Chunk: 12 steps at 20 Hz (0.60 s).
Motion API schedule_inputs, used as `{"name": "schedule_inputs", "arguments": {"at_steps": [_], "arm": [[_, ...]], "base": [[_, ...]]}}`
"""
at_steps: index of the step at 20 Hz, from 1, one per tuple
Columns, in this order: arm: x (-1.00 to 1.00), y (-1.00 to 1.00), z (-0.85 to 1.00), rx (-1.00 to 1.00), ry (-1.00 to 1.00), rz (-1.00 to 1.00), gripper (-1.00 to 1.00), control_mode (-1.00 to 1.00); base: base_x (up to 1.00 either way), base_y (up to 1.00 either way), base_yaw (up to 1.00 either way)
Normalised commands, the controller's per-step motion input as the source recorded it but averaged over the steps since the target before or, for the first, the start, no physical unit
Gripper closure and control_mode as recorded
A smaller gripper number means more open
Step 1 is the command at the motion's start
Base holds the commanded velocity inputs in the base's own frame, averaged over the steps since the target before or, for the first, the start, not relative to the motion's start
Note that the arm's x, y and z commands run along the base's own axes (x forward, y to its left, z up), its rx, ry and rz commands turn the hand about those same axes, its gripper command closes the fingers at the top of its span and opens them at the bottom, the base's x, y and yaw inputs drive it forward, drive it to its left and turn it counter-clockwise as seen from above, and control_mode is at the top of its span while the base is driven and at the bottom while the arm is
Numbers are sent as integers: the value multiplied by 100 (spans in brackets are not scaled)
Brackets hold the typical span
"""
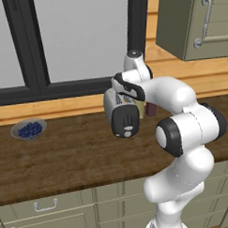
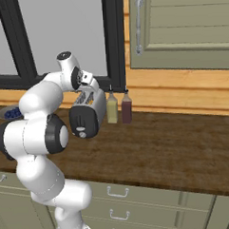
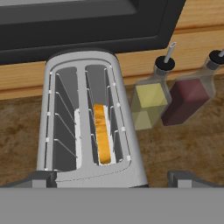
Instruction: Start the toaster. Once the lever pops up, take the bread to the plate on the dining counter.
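The silver toaster stands on a brown wood-grain counter under the window. In the hand view I look straight down into its two slots. The bread stands on edge low in the right slot, its toasted orange rim showing. My gripper hovers open just above the toaster's near end, one fingertip on each side and nothing between them. The toaster's black end panel faces the base. The lever on it is too small to make out. The plate is out of view.
A yellow bottle and a dark red bottle stand just right of the toaster. A grey bowl of blueberries sits far left on the counter. Wall cabinets hang at upper right; drawers run below the counter.
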Motion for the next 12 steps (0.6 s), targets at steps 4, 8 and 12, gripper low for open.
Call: {"name": "schedule_inputs", "arguments": {"at_steps": [4, 8, 12], "arm": [[0, 0, 0, 0, 0, 0, -100, -100], [0, 0, 0, 0, 0, 0, -100, -100], [0, 0, 0, 0, 0, 0, -100, -100]], "base": [[0, 0, 0], [0, 0, 0], [0, 0, 0]]}}
